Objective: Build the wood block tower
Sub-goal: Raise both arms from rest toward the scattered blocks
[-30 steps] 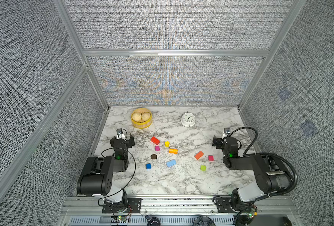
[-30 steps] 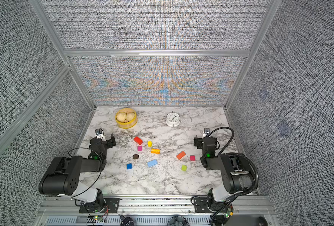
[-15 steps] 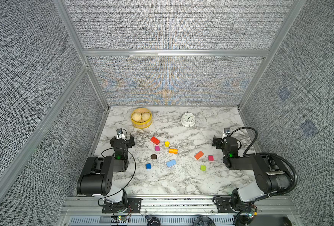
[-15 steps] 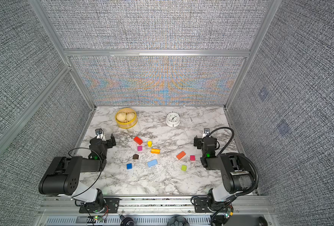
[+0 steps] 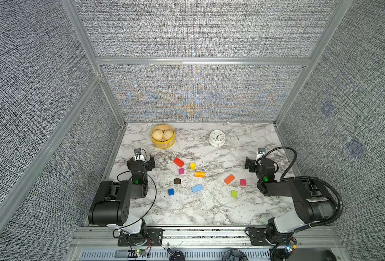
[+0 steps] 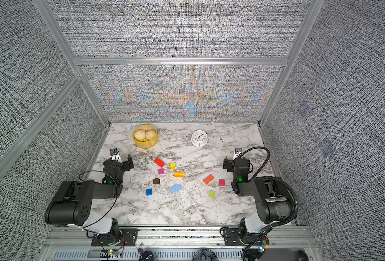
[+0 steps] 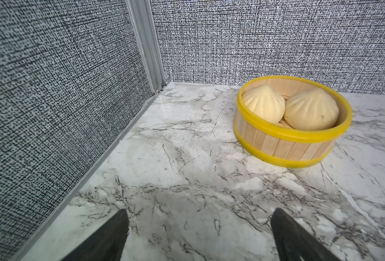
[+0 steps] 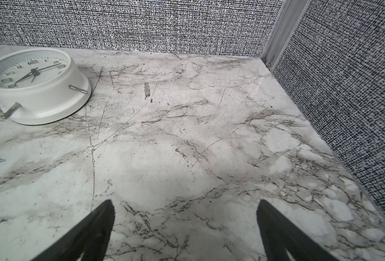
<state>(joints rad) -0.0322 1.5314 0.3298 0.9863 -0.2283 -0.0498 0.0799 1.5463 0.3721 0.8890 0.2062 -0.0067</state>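
Separately, painted blocks [image 5: 197,188] on veined marble [image 5: 209,210].

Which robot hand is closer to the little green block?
Right. The right gripper hangs open just right of and behind the green cube. The left gripper, also open, is far off on the opposite side, past the blue cube.

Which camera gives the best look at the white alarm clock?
The right wrist view: the white alarm clock sits close up, dial, hands and metal legs clear. In both top views it is small, near the back wall. The left wrist view misses it.
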